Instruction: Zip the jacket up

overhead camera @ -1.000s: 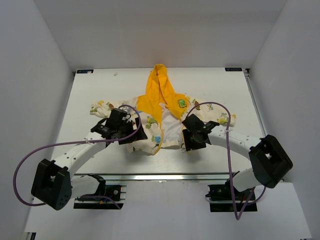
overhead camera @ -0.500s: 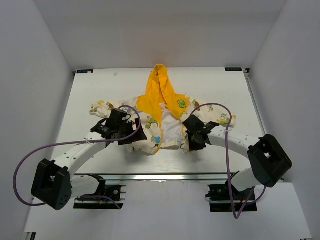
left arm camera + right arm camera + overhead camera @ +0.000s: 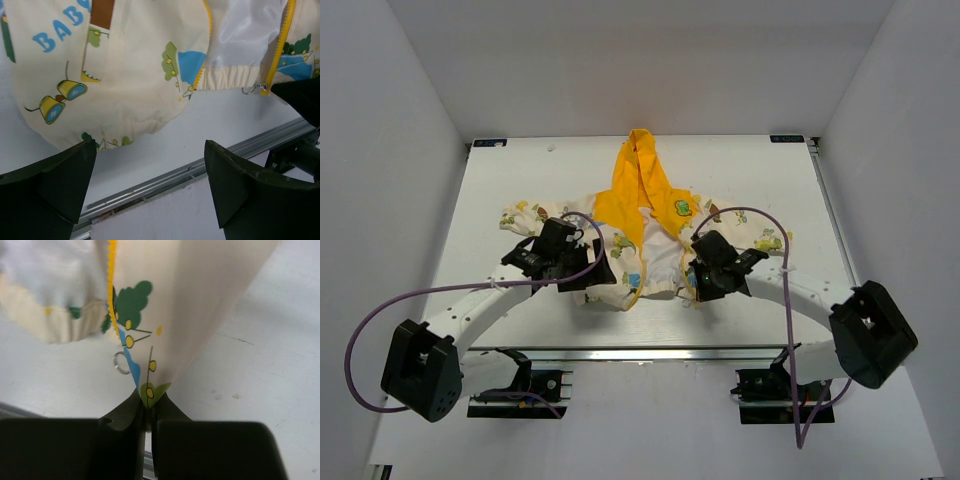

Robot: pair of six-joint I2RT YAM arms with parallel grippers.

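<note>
The jacket (image 3: 650,225) lies flat on the table, its yellow hood pointing to the far side and its front standing apart. My right gripper (image 3: 697,287) is shut on the bottom hem of the jacket's (image 3: 200,300) right front panel. The cream fabric is pinched between its fingertips (image 3: 148,400), beside the yellow zipper teeth (image 3: 111,285) and a small metal ring (image 3: 120,363). My left gripper (image 3: 590,272) hovers open over the left panel's hem (image 3: 135,75) with nothing between its fingers (image 3: 150,150). The other zipper edge (image 3: 278,45) and its pull (image 3: 252,89) show at the upper right.
An aluminium rail (image 3: 650,352) runs along the table's near edge (image 3: 200,167), just below the hem. White walls enclose the table on three sides. Purple cables (image 3: 775,250) loop from both arms above the sleeves.
My right gripper has closed on the jacket's hem and the right arm has shifted slightly to the right. The left arm has not moved.
</note>
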